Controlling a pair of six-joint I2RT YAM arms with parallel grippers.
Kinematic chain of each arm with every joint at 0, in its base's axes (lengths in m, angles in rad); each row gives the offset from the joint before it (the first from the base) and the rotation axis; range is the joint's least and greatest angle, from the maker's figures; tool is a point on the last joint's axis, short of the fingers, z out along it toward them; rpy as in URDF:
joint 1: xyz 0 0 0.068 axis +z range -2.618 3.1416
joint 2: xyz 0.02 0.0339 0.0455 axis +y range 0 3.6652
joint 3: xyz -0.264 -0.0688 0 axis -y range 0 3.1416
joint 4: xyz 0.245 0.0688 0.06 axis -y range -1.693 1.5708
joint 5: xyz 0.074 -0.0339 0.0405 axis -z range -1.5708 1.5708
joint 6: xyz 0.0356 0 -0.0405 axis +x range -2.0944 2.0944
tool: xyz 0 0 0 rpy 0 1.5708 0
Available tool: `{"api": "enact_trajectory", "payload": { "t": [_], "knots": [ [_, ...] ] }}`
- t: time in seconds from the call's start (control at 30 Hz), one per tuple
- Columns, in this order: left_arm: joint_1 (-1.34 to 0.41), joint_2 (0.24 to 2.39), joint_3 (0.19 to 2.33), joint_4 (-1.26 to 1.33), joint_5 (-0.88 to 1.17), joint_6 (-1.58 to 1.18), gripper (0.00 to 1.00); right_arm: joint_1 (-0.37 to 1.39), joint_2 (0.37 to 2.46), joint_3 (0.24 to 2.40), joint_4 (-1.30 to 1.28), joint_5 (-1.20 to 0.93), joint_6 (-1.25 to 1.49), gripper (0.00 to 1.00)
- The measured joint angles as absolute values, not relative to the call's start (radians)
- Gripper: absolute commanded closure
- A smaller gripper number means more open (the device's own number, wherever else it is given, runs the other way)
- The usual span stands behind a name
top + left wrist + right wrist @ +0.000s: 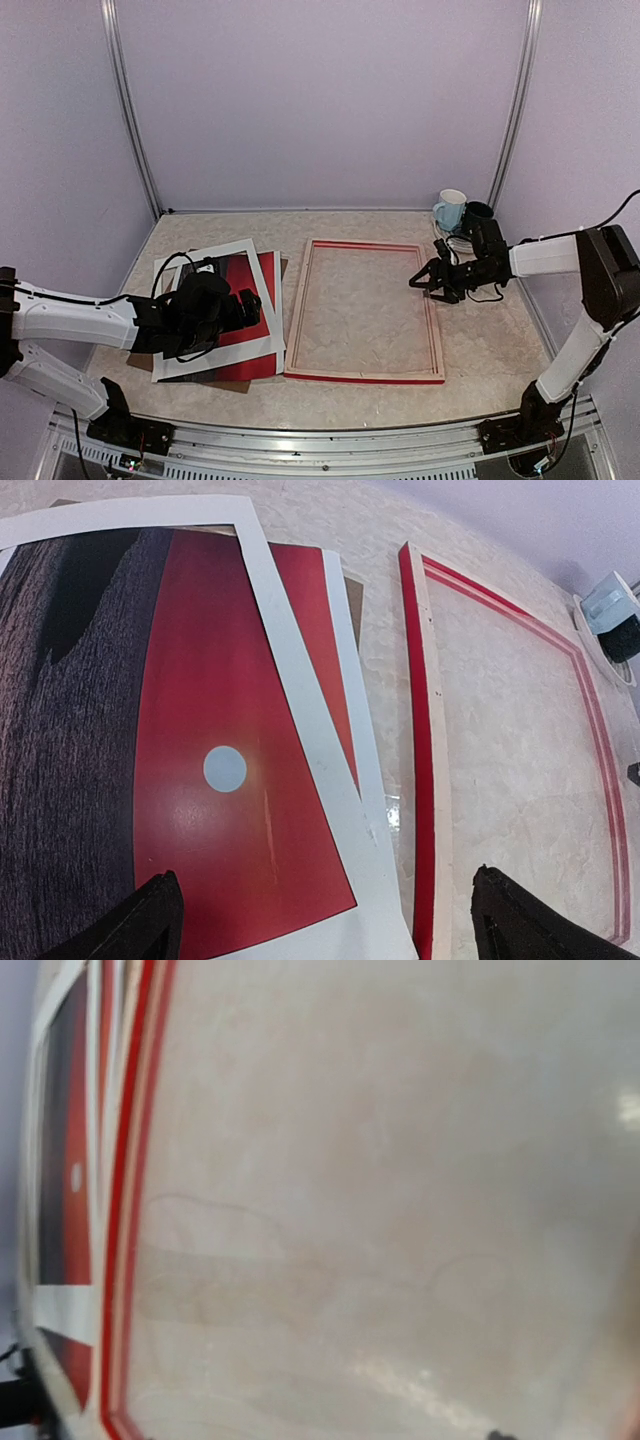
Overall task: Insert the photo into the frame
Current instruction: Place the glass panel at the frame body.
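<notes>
Photo [200,850] lies flat at near left, partly under a skewed white mat [300,700], on a brown backing board [352,600]. Left gripper [322,880] hovers over its near right corner, jaws spread wide, nothing held. Frame [422,780] lies just beside it to the right, red face down, empty; both long axes run near to far, the photo slightly turned. Left arm is the nearer; photo must travel right. Right gripper [425,281] sits at the frame's far right rail, jaws parted, empty. Pale blue mug [451,208] far right.
</notes>
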State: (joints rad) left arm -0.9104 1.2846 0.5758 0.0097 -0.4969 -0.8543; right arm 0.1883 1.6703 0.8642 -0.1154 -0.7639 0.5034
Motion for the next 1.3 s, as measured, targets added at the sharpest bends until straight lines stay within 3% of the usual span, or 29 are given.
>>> {"api": "enact_trajectory", "payload": {
  "t": [0.23, 0.53, 0.6, 0.9, 1.0, 1.3],
  "knots": [
    [-0.91, 1.285, 0.568, 0.016, -0.497, -0.856, 0.01, 0.188, 1.596, 0.873, -0.231, -0.615, 0.448, 0.12],
    [-0.91, 1.284, 0.558, 0.019, -0.496, -0.856, 0.01, 0.188, 1.561, 0.889, -0.298, -0.468, 0.395, 0.13],
    [-0.91, 1.284, 0.558, 0.02, -0.494, -0.856, 0.01, 0.188, 1.561, 0.891, -0.301, -0.442, 0.385, 0.19],
    [-0.91, 1.285, 0.558, 0.023, -0.478, -0.855, 0.01, 0.188, 1.583, 0.918, -0.317, -0.282, 0.366, 0.6],
    [-0.912, 1.306, 0.562, 0.031, -0.475, -0.852, 0.01, 0.187, 1.617, 0.955, -0.318, -0.241, 0.361, 0.66],
    [-0.918, 1.506, 0.691, 0.044, -0.443, -0.806, 0.02, 0.188, 1.752, 1.075, -0.326, -0.162, 0.35, 0.72]
  ]
}}
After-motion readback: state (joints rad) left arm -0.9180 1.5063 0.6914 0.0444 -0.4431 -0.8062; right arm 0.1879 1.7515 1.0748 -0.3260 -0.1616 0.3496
